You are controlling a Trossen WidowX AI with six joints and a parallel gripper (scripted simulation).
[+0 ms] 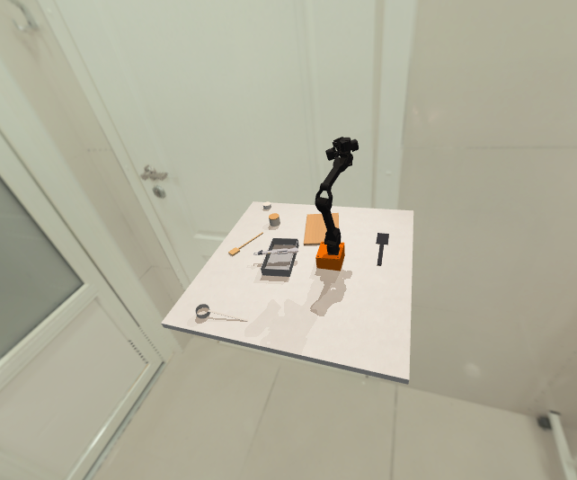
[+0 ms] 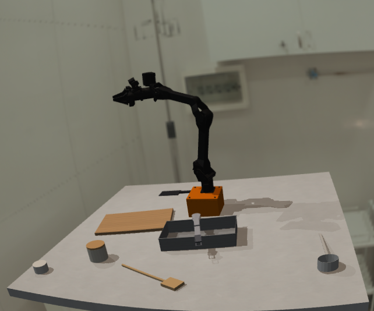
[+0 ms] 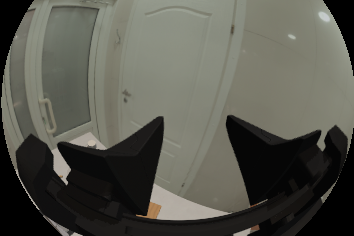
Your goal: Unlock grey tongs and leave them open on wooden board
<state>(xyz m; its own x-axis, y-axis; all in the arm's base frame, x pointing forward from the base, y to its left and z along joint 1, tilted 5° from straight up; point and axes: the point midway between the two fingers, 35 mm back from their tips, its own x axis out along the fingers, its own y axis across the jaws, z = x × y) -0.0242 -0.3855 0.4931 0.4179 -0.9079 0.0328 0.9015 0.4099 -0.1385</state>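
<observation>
The grey tongs point(image 1: 283, 251) point(image 2: 197, 230) lie across the roasting tin point(image 1: 276, 273) point(image 2: 180, 244), with their arms close together. One end sticks out over the tin's long wall. The wooden board point(image 1: 314, 226) point(image 2: 137, 222) lies flat beside the tin; a corner of the board point(image 3: 154, 211) shows low in the wrist view. My gripper point(image 2: 112, 98) point(image 3: 196, 121) is open, with nothing between its fingers. It is high above the table, far from the tongs, and points roughly level. The lock inside the tongs is too small to make out.
A lidded jar point(image 1: 273, 221) point(image 2: 97, 253) and a small pot point(image 1: 266, 206) point(image 2: 40, 267) stand beyond the board. A wooden spatula point(image 1: 234, 252) point(image 2: 172, 283) lies beside the tin. A black spatula point(image 1: 382, 238) point(image 2: 169, 193) and a round grey cup with a thin handle point(image 2: 328, 264) lie farther off.
</observation>
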